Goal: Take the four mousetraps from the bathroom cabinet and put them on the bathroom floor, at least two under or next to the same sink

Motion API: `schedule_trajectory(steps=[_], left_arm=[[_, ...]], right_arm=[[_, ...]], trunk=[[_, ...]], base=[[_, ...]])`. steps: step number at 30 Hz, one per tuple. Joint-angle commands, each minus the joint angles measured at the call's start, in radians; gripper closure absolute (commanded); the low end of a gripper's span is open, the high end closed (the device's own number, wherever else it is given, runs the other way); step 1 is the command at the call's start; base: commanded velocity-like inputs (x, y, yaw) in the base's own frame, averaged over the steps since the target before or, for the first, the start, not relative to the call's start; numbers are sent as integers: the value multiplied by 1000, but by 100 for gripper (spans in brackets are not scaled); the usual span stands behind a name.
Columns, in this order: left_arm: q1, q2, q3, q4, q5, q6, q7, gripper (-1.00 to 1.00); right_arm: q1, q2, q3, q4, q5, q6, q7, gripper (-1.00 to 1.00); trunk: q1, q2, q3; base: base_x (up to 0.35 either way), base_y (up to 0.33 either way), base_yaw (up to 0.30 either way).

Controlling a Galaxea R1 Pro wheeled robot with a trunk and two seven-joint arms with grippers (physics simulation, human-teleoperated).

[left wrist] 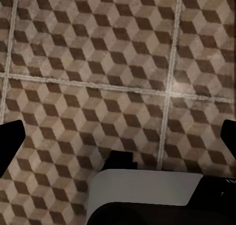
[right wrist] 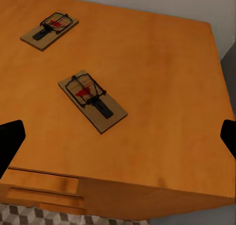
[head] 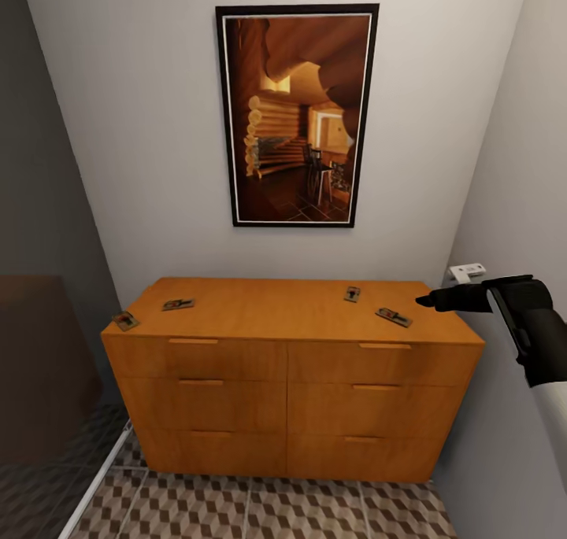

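Observation:
The orange-brown cabinet (head: 291,382) stands against the back wall with all four mousetraps lying flat on its top. Two lie near its left end (head: 126,319) (head: 179,304) and two near its right end (head: 352,293) (head: 394,317). My right gripper (head: 429,300) hovers open over the cabinet's right end, a little above the top and close to the nearest mousetrap (right wrist: 92,101). The other right-end mousetrap (right wrist: 50,30) lies farther on. Nothing sits between the right gripper's (right wrist: 120,136) fingers. My left gripper (left wrist: 120,136) hangs open over the cube-patterned bathroom floor (left wrist: 98,62).
A framed picture (head: 297,114) hangs above the cabinet. The right wall runs close beside my right arm, with a small white fitting (head: 467,271) on it. A dark glass shower wall (head: 47,366) borders the left. Patterned floor tiles (head: 260,507) lie before the drawers.

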Motion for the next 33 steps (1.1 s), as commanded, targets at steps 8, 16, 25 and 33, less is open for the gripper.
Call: schedule_trajectory(steps=[8,16,25,33], left_arm=[[-1,0,0,0,2,-3,3,-100],[-1,0,0,0,2,-3,3,-100],[-1,0,0,0,1,-3,3,-100],[-1,0,0,0,2,-3,3,-100]], right_arm=[[-1,-9,4,0,13,0,65,-100],[-1,-9,6,1,15,0,117,-100],[-1,-10,8,1,55,-2,138,-100],[-1,-8,13,1,138,-2,141,-100]], trunk=[[0,-1,-1],[0,-1,-1],[0,-1,-1],[0,-1,-1]], base=[[13,-17,0],[1,-1,0],[0,0,0],[0,0,0]])
